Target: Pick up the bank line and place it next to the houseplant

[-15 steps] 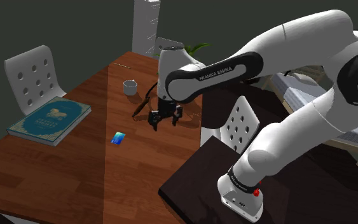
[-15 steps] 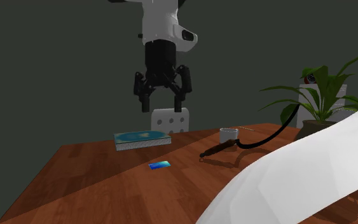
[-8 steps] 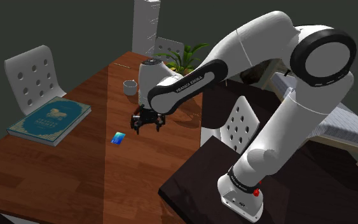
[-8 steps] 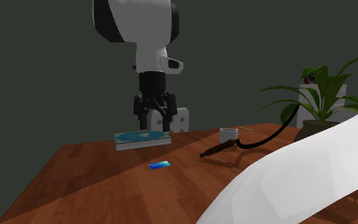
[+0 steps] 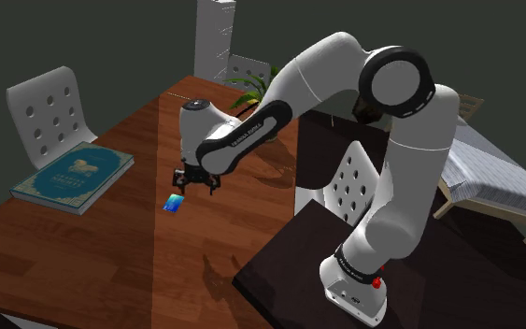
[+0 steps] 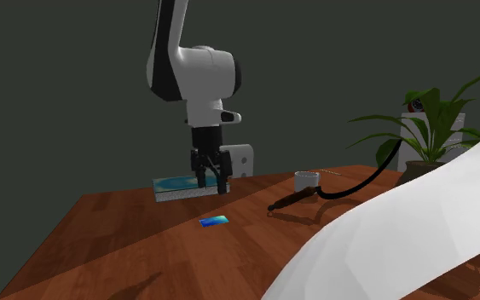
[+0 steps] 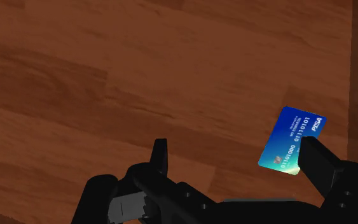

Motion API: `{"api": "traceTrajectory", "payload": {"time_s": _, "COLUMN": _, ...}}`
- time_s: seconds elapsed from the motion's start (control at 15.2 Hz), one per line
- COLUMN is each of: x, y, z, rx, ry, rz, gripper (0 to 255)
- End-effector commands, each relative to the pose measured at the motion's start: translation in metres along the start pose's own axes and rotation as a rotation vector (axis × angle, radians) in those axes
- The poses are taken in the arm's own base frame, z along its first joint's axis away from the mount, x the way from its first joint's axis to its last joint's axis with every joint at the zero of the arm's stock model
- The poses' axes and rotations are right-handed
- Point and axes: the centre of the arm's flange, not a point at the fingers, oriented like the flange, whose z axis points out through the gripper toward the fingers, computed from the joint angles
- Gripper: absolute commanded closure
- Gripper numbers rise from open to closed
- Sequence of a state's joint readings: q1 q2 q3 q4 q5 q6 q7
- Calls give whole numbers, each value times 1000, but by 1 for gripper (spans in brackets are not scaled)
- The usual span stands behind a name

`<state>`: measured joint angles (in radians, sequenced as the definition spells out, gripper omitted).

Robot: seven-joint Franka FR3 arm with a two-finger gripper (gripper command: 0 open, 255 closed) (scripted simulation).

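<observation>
A small blue bank card (image 5: 174,203) lies flat on the brown wooden table (image 5: 83,262). My gripper (image 5: 195,179) hangs open just above the table, slightly to the shoulder view's right of the card. From the second exterior view, the gripper (image 6: 211,181) is above and behind the card (image 6: 214,222). Through the wrist camera, the card (image 7: 292,141) lies by the inner side of one finger (image 7: 317,162), off-centre in the gap; the other finger (image 7: 160,156) stands far from it. The houseplant (image 5: 261,84) stands at the table's far end, also seen as the houseplant (image 6: 430,128).
A teal book (image 5: 72,176) lies at the shoulder view's left, near a white chair (image 5: 50,112). A white mug (image 6: 306,181) and a black curved cable-like object (image 6: 340,192) sit between the card and the plant. Another white chair (image 5: 354,182) stands beside the table.
The arm has swung to the shoulder view's left and come down, bringing the open gripper from above the table's middle to just over the card. The card has not moved.
</observation>
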<state>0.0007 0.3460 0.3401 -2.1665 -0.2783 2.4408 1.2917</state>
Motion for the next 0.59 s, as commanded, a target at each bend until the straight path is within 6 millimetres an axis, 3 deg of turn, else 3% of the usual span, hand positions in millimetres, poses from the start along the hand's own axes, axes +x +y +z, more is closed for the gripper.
{"api": "traceTrajectory", "payload": {"time_s": 0.0, "x": 10, "y": -20, "z": 17, "rx": 1, "ry": 17, "rz": 54, "gripper": 0}}
{"api": "traceTrajectory", "payload": {"time_s": 0.53, "x": 70, "y": -77, "z": 74, "rx": 4, "ry": 80, "rz": 260, "gripper": 0}}
